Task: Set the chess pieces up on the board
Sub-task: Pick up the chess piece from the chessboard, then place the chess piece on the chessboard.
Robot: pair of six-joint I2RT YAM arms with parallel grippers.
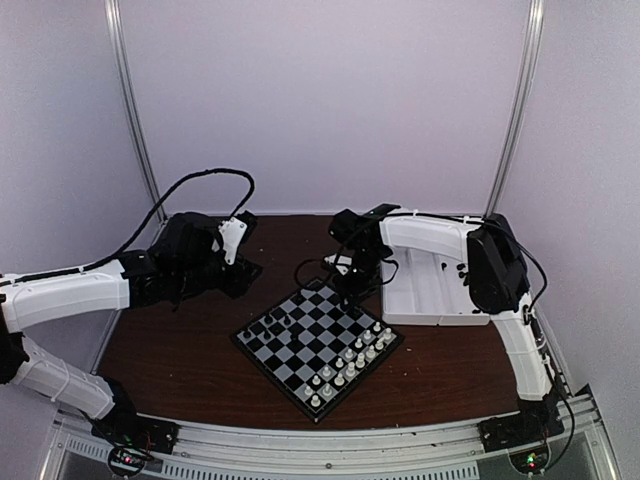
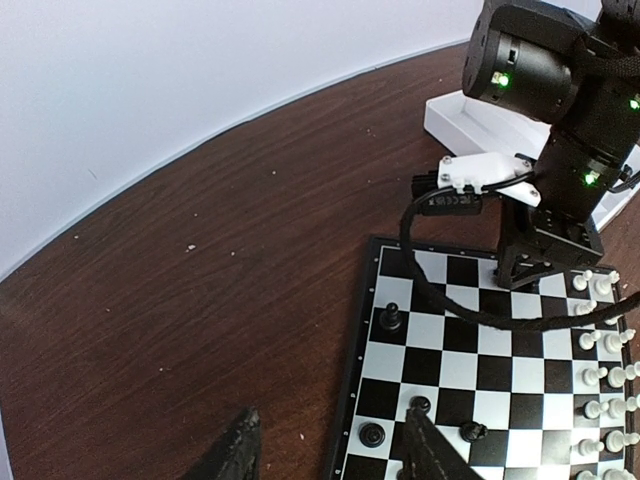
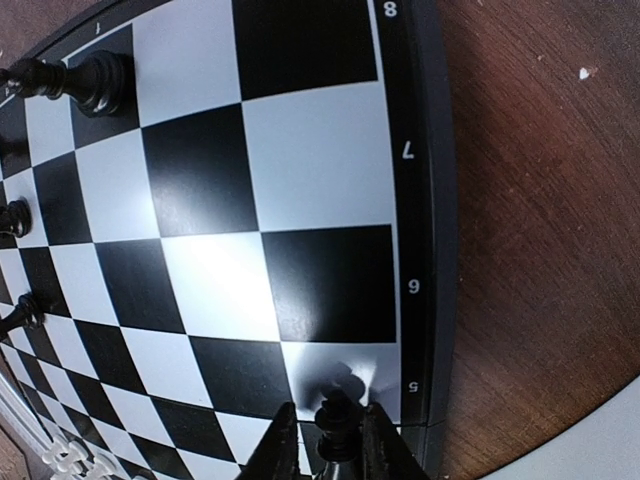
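R jaws pinch black piece [image 3: 338,432] (board [image 3: 420,200] edge).

The board [image 1: 300,350] lies cornerwise on the middle of the table [image 1: 180,350]. Reckoned from its centre, the tray [image 1: 430,318] sits on the table at two o'clock, near the board's corner. The chess pieces [image 1: 268,322] stand scattered toward ten o'clock, and the white chessmen [image 1: 355,358] line the four o'clock edge.
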